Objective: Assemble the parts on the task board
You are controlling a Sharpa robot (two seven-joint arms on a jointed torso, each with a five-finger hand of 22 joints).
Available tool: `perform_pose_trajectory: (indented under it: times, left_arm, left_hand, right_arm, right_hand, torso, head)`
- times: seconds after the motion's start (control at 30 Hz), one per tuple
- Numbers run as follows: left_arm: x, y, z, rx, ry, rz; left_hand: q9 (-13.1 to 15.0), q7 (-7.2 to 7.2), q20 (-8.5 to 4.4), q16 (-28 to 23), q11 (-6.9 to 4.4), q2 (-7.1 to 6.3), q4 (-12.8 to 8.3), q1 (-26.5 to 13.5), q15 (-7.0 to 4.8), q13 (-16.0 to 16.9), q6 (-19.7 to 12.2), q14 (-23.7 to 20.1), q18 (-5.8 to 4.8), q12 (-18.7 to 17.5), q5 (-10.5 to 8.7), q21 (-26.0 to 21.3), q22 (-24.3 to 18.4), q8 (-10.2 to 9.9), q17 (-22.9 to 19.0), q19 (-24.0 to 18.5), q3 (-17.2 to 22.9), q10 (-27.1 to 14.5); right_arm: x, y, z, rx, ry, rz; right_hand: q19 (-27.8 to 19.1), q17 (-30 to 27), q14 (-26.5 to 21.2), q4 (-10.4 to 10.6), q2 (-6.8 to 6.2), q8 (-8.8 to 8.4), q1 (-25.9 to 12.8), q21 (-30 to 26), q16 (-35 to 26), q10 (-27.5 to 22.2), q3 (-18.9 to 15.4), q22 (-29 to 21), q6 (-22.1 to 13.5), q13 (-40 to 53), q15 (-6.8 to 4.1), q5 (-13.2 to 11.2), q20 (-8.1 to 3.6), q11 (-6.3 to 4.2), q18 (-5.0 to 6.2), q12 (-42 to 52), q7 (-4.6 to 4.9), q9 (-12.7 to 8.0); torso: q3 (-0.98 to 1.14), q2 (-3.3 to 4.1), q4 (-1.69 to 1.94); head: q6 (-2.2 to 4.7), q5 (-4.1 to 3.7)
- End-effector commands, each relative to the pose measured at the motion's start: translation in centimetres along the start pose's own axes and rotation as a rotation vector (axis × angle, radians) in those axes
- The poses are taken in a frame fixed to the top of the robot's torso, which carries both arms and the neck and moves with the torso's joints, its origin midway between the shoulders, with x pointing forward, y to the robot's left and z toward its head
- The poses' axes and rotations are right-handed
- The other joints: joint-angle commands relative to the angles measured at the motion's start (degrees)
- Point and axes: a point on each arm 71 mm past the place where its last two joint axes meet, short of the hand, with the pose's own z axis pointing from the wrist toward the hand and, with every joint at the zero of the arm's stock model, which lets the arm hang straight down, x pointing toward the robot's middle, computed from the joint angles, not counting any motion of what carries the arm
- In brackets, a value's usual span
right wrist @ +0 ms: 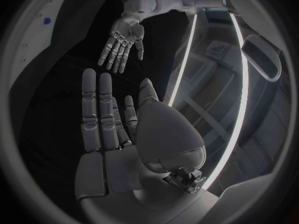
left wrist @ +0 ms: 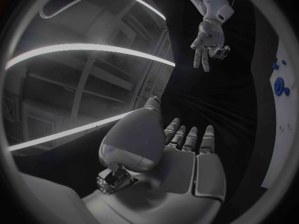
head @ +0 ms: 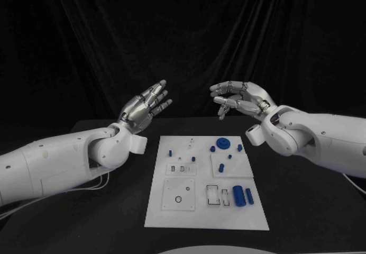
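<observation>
Two white robot arms hover above a black table [head: 76,211], both silver hands raised beyond the far end of a white task board [head: 206,219] that lies flat in the middle of the table.

The left hand [head: 146,107] is held up with its palm turned toward the other hand, fingers straight and spread, grasping nothing. The left wrist view shows the same hand [left wrist: 187,154] from its palm side, fingers extended side by side and free of any object.

The right hand [head: 240,99] faces it across a gap, well apart from it. Seen from the head, its fingers bend loosely inward at the tips; the right wrist view shows them [right wrist: 99,114] mostly straight and apart, with nothing between them. The hand is released and empty.

All the small blue parts rest on the board. A round blue disc [head: 222,142] sits near the board's far edge, with several little blue pegs [head: 230,156] scattered just beside it on a raised white square [head: 244,170]. Two upright-lying blue cylinders [head: 243,194] rest close together toward the board's right side, next to a clear insert with rectangular slots [head: 217,195]. Another pair of small blue pieces [head: 169,153] lies on the left half of the board, above a white square [head: 169,207] carrying a thin dark ring [head: 179,199].

Neither hand touches the board or any part.
</observation>
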Motion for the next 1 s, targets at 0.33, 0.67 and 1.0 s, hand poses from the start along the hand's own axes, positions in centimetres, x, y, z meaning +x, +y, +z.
perform_pose_trajectory:
  times: [0.33, 0.67, 1.0]
  left_arm:
    - [0.6, -2.9, 0.6, 0.087, 0.061, 0.004]
    - [0.2, -4.5, -0.1, 0.125, 0.051, 0.017]
    - [0.0, -4.7, -0.1, 0.124, 0.062, 0.012]
  left_hand:
    - [0.72, 0.91, 1.60, 0.24, 1.31, -1.75, -0.32, 4.14, 1.25, 0.72, 4.96, 0.18, 0.64, 2.33, 4.78, 1.03, 0.50, 2.64, 0.12, 0.84, 1.06, 2.26]
    - [0.78, 1.28, 2.00, 0.48, 1.68, -2.06, -0.06, 5.14, 1.61, 0.82, 5.99, 0.30, 0.59, 3.10, 5.91, 1.18, 0.56, 3.44, 0.19, 1.05, 1.49, 2.88]
    - [0.84, 1.49, 2.37, 0.75, 1.91, -2.08, -0.13, 5.73, 2.09, 0.87, 6.57, 0.42, 0.57, 3.43, 6.56, 1.28, 0.61, 3.82, 0.28, 1.18, 1.85, 3.08]
  right_arm:
    - [0.6, 2.1, 2.2, -0.026, 0.439, -1.034]
    - [0.1, 1.0, 2.9, 0.050, 0.522, -1.332]
    - [-0.5, -0.9, 2.4, 0.051, 0.508, -1.352]
  right_hand:
    - [20.38, 34.18, 17.01, 4.56, -4.64, -3.95, 4.56, 37.26, 31.77, 16.87, 5.68, 51.18, 7.80, -1.83, -4.94, 4.82, -4.96, -3.66, -6.55, -7.91, -1.89, -5.07]
    - [19.23, 36.07, 17.50, 5.06, -9.58, -12.34, 1.50, 35.42, 33.39, 19.10, 13.46, 47.44, 12.18, -1.80, -5.43, 6.29, -5.52, -4.06, -5.58, -19.78, -2.78, -7.09]
    - [19.05, 36.20, 17.32, 2.92, -10.97, -14.51, 3.67, 34.79, 33.64, 20.91, 17.76, 47.08, 14.61, -1.57, -5.63, 6.18, -5.74, -4.40, -5.43, -23.94, -2.54, -7.00]
  torso:
    - [-0.55, 1.17, 0.57]
    - [-1.19, 3.67, 1.63]
    - [-1.54, 6.05, 2.24]
  head:
    - [-2.61, -0.62]
    - [-2.60, -2.33]
    - [-0.58, -4.60]
